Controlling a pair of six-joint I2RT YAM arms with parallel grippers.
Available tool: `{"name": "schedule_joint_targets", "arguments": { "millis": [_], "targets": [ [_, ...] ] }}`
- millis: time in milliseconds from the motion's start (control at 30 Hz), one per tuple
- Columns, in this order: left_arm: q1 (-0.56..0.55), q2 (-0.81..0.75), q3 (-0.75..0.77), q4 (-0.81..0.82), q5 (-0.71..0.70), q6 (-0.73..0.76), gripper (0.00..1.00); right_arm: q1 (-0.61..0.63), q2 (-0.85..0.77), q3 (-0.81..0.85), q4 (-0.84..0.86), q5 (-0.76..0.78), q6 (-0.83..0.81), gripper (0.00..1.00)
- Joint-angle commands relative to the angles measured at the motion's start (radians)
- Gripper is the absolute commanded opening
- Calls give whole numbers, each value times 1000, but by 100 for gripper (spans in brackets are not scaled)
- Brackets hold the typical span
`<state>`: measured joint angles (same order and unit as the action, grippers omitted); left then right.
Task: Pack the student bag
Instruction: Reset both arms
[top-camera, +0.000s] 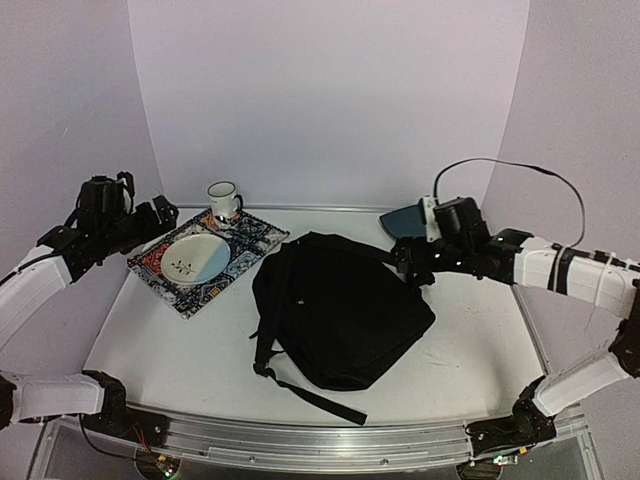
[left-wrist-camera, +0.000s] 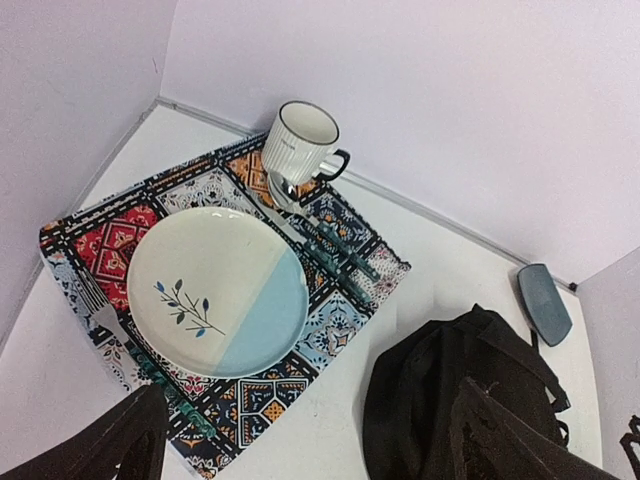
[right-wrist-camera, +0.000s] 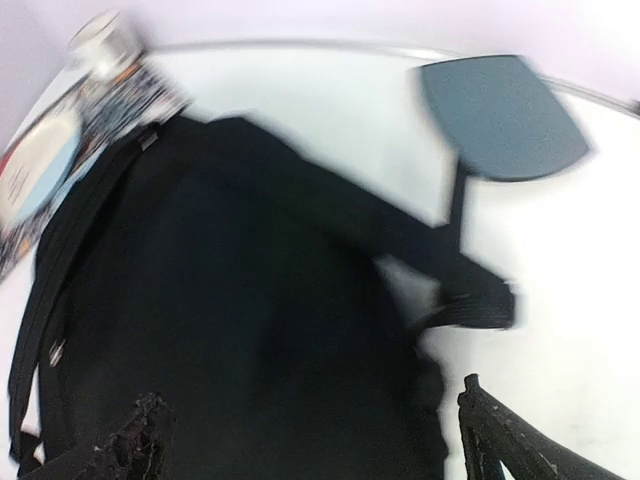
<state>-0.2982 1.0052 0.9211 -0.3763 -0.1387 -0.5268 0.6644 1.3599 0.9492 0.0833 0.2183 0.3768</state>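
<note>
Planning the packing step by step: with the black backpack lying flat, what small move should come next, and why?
Probably lower the right tool onto the student bag and grip its fabric: that tool hovers open and empty just above it.

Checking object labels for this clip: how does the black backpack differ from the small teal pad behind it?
Size: the student bag is far bigger than the teal pad. Look: the student bag is black, floppy fabric with straps; the teal pad is a flat, smooth, rounded piece. Place: the student bag lies mid-table; the teal pad sits near the back wall. Both rest on the white table.
</note>
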Motion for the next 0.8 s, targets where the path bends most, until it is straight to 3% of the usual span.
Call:
{"name": "schedule_joint_targets", "arguments": {
  "millis": [0,167,400,767],
  "targets": [
    [5,-140,57,-72,-69,49,99,-94,-230,-69,-38,55,73,98],
    [5,-292,90,-127,-192,111,99,-120,-464,-124,-111,198,63,98],
    [5,-473,5,-118,-356,168,100,-120,-661,-226,-145,310,60,98],
    [5,-523,-83,-76,-364,210,100,-119,-868,-382,-37,365,-3,98]
  ]
}}
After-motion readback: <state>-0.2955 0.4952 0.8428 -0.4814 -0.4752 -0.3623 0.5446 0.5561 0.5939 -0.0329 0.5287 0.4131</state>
